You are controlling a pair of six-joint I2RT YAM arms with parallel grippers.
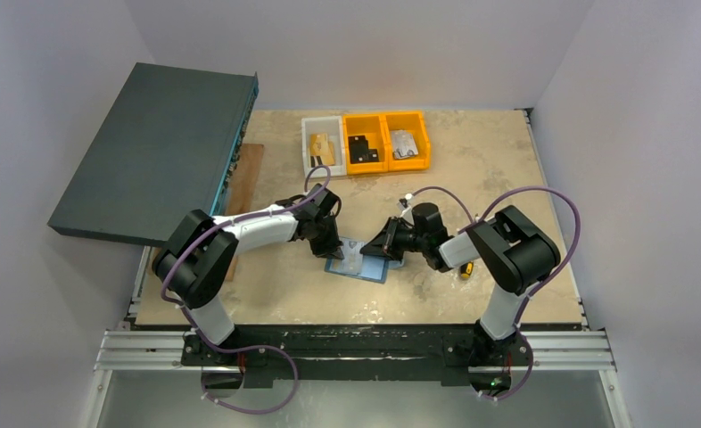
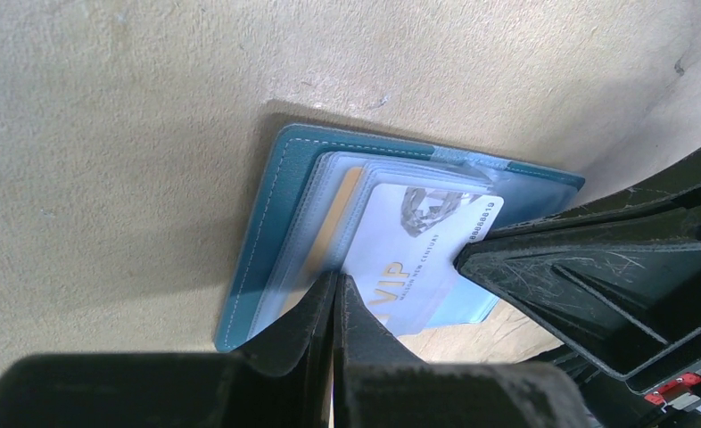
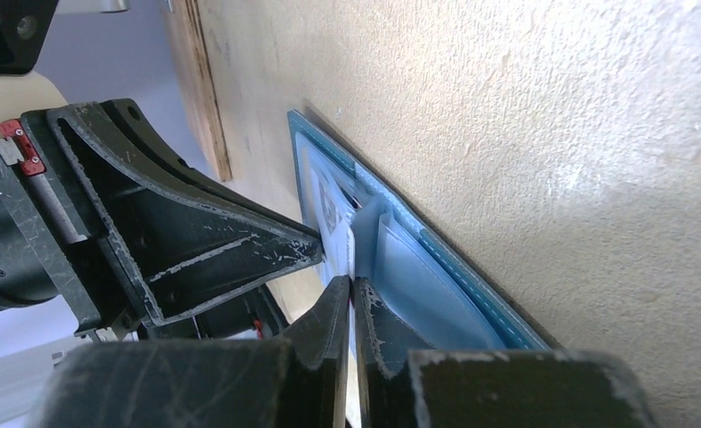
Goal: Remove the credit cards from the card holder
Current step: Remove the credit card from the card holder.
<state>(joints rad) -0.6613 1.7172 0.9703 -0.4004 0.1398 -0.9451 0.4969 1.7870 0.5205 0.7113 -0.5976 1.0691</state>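
- Wallet [image 1: 361, 267]: lies open and flat on the table [image 1: 481, 169], near its front middle, between the two grippers. The pale inner face and clear sleeves face up.
- Silver card [image 2: 409, 259]: marked "VIP". It sticks partway out of the sleeves on the side facing the right arm, and its other end is under clear plastic.
- Gold card [image 2: 345, 212]: sits fully inside a sleeve, just beside the silver card and nearer the wallet's teal outer edge.
- Left gripper [image 2: 336, 283]: jaws fully closed, with nothing between them. The tips press down on the sleeve stack, touching it right at the silver card's long edge.
- Right gripper [image 3: 352, 290]: jaws closed to a thin slit. The tips meet the exposed end of the silver card. Whether the card's edge is clamped in the slit cannot be told.
- The two grippers face each other across the wallet, with their tips near but apart.
- White bin [image 1: 305, 147] and two orange bins [image 1: 385, 134]: stand in a row at the far side of the table, well apart from the wallet. Each holds small flat items.
- Box [image 1: 155, 147]: large, flat and dark teal. It rests at the far left, overhanging the table's edge.
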